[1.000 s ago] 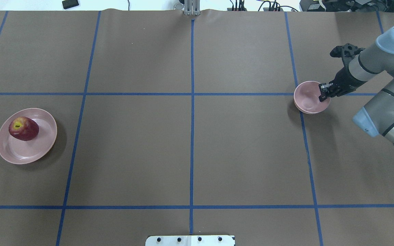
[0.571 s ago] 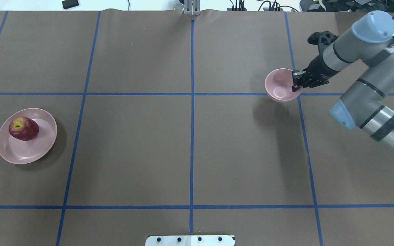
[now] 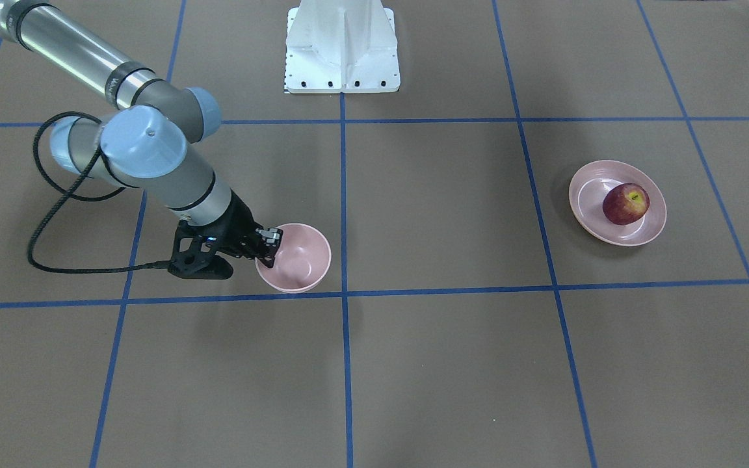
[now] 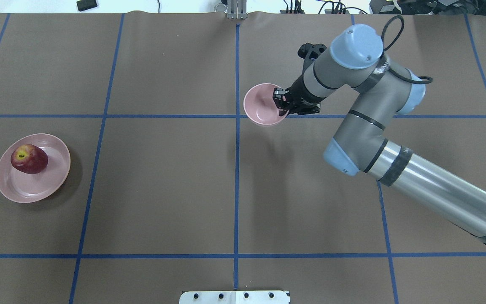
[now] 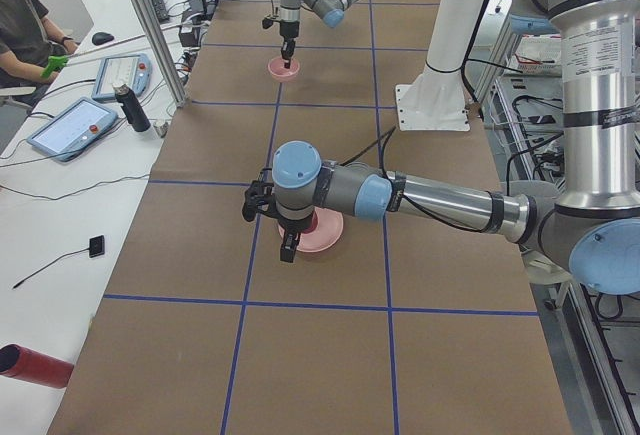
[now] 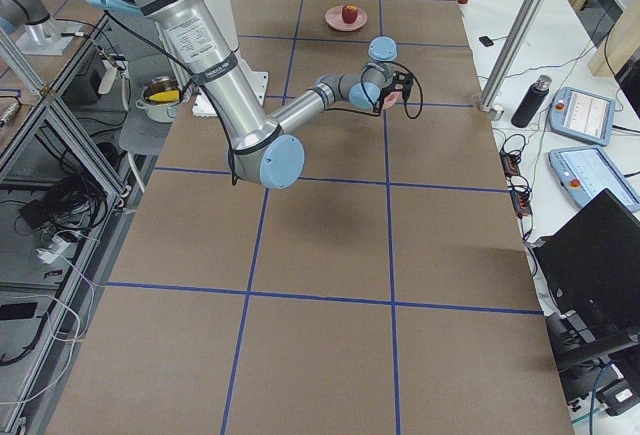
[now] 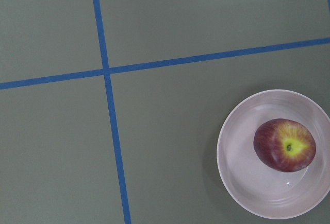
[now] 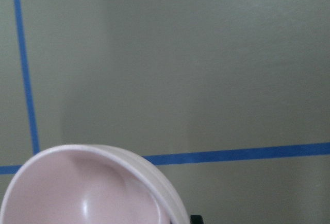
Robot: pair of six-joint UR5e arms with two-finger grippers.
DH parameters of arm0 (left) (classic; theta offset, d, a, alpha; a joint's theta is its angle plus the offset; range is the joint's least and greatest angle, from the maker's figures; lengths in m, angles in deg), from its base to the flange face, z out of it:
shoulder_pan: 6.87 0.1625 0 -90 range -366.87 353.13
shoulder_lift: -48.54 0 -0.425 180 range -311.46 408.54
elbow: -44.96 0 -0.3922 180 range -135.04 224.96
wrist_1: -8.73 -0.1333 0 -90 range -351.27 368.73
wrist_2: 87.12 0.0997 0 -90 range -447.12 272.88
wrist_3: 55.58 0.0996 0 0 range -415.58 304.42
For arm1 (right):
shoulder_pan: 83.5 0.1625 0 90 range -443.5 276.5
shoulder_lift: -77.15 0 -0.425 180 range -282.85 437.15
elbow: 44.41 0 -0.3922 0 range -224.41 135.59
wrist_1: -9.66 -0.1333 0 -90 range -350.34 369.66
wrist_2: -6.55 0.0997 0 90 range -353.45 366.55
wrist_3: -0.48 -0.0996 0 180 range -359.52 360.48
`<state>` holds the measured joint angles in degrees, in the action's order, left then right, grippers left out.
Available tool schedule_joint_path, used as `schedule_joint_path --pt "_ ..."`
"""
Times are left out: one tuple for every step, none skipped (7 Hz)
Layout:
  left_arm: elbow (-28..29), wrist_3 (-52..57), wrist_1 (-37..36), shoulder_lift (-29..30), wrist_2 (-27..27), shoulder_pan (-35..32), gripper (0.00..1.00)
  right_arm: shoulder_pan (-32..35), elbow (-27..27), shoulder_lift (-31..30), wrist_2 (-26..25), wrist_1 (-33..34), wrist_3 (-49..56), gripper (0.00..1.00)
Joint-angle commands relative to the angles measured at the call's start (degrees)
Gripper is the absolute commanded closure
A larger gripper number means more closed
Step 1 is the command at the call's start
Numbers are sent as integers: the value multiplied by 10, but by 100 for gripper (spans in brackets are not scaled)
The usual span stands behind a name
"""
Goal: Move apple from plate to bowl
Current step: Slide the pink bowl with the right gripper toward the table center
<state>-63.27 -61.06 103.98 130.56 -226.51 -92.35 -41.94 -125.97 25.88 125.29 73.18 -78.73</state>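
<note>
On a brown table (image 4: 163,190) gridded with blue tape. Near its middle line, pinched at the rim by the shut-down right gripper (image 4: 282,105) and held clear of the surface: a small deep pale-pink bowl (image 4: 260,105). Well apart, on a wide shallow pale-pink plate (image 4: 36,190): a round dark-red apple (image 4: 29,159). Above that plate, the left gripper (image 5: 288,245); cannot tell how far open.

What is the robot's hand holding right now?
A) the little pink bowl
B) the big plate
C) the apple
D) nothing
A: the right gripper pinches the rim of the bowl, while the apple sits on the plate, far off.
</note>
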Motion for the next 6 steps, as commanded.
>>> schedule_joint_path --pt "-1 -78 60 -5 2 35 2 -43 35 48 -53 -1 -45 100" --pt "-1 -128 87 -4 13 76 2 -53 39 49 -68 -1 -60 100" --pt "0 -168 108 -4 29 100 2 -57 41 46 -69 -1 -60 100" --pt "0 -207 117 3 52 135 2 -60 45 42 -71 -1 -60 100" --pt "6 -230 117 22 74 167 2 -62 50 42 -73 -1 -60 100" --pt "17 -262 117 48 84 192 2 -67 57 42 -86 -3 -60 100"
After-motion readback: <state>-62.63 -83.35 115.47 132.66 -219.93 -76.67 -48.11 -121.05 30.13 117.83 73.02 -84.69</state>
